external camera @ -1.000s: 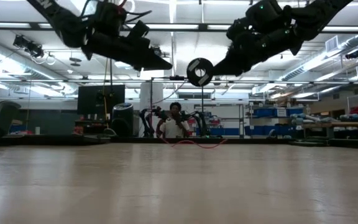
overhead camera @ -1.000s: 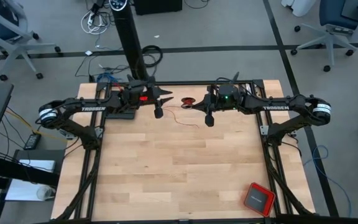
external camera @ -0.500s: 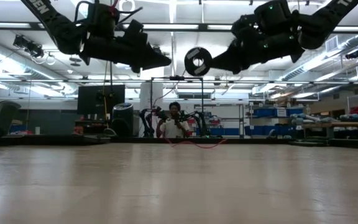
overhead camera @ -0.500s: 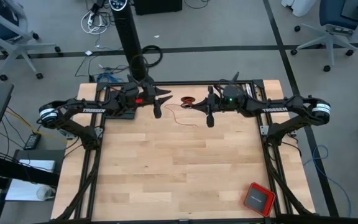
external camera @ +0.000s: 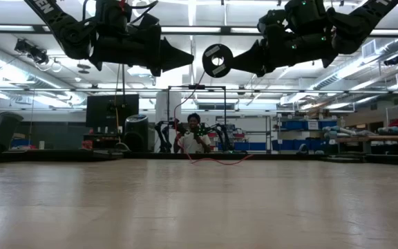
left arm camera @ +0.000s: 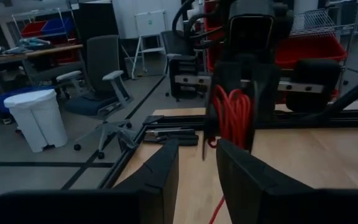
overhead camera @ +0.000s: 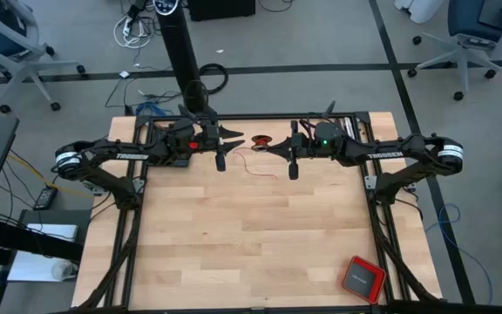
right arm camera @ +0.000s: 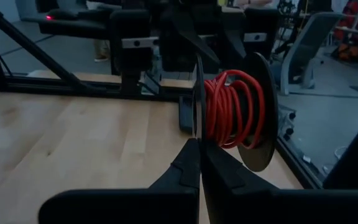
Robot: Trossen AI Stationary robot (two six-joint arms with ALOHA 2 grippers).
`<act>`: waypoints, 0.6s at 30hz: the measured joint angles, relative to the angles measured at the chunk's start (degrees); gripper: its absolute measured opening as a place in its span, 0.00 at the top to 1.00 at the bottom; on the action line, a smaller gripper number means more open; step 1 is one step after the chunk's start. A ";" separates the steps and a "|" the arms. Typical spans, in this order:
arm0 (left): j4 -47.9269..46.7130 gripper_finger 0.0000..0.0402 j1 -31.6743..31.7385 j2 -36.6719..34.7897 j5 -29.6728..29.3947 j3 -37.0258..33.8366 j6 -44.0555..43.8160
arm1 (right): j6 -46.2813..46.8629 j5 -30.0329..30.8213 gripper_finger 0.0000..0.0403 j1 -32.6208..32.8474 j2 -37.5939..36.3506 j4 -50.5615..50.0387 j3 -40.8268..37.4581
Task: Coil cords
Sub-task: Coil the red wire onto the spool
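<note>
From above, both arms meet at the far edge of the counter [overhead camera: 251, 227]. The right hand [overhead camera: 279, 149] pinches a small dark spool [overhead camera: 261, 140]; the left hand [overhead camera: 225, 145] faces it just beside, fingers parted, grasping nothing I can make out. A loose tail of red cord [overhead camera: 255, 166] trails on the wood below them. A red box [overhead camera: 362, 278] sits well apart at the near right corner.

At counter height, the spool [external camera: 217, 60] hangs high between the two hands, and the cord's slack [external camera: 216, 160] loops on the counter far back, where a person [external camera: 195, 135] sits.

The left wrist camera looks straight at the wound cord [left arm camera: 233, 118] past open fingers [left arm camera: 160, 171].

The right wrist camera shows its fingers [right arm camera: 194, 165] clenched on one flange, red turns [right arm camera: 229, 109] lying loose and uneven between the discs.

To wind well, I judge the left hand should catch the tail near the spool and feed it under light tension — slack would let turns slip off.
</note>
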 joint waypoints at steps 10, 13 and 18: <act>3.67 0.72 -0.26 2.57 -0.02 0.02 -2.80 | 0.47 -0.83 1.00 1.70 10.65 11.78 0.73; 3.85 0.72 -0.22 3.12 -0.21 0.02 -2.77 | 1.43 -0.85 1.00 1.53 12.83 12.40 1.51; 4.20 0.72 -0.24 3.54 -0.15 0.02 -2.52 | 1.43 -0.98 1.00 1.33 14.04 13.94 1.57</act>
